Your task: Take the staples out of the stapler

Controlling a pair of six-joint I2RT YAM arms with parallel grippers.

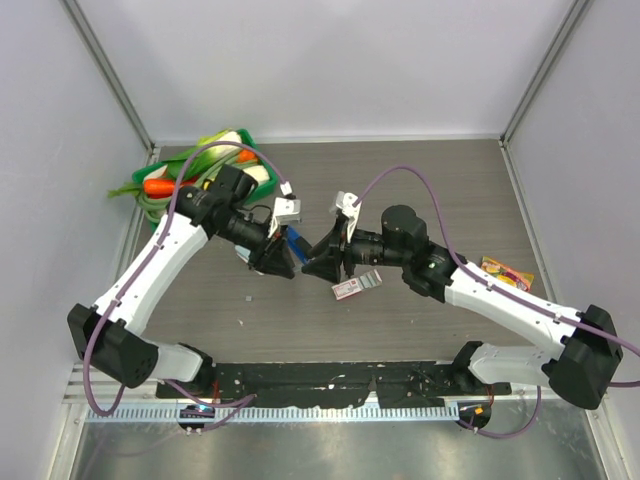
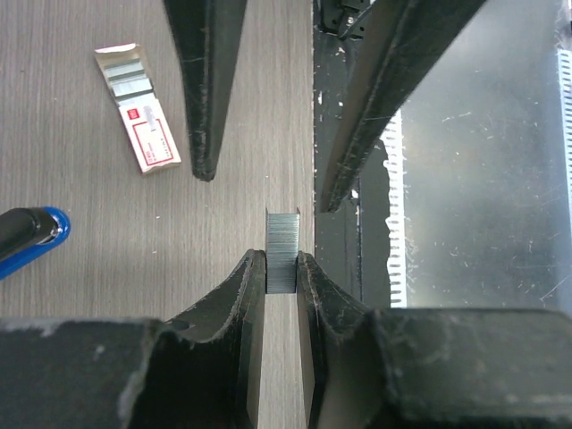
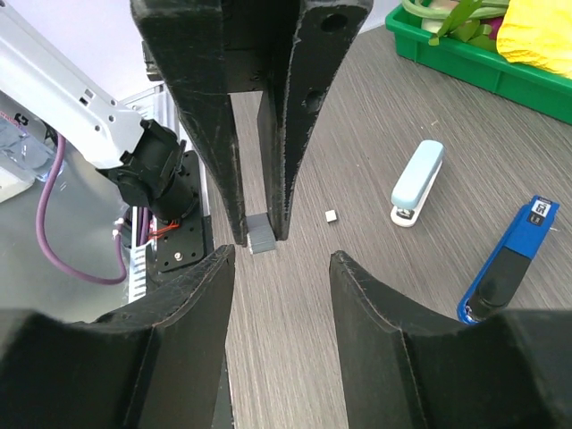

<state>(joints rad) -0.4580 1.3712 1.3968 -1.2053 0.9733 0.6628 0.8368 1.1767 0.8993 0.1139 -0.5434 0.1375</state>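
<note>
The short silvery-grey strip of staples [image 2: 282, 234] is sitting pinched between the fingertips of the left gripper [image 2: 281, 261], over the middle of the dark wood-grain table [image 1: 450, 190]; the right gripper [image 3: 282, 261] is facing it from the right, fingers standing apart and holding nothing; a blue-and-black stapler [image 3: 505, 259] is lying just beyond, a pale blue stapler [image 3: 417, 183] near it; a flat red-and-white packet [image 2: 138, 109] is lying to the near right.

Far left, a green bin [image 3: 451, 55] of vegetables [image 1: 160, 186] — mid counter [image 1: 450, 190], a red-and-white staple box [image 2: 143, 125]; right, a yellow snack packet [image 1: 507, 272].
</note>
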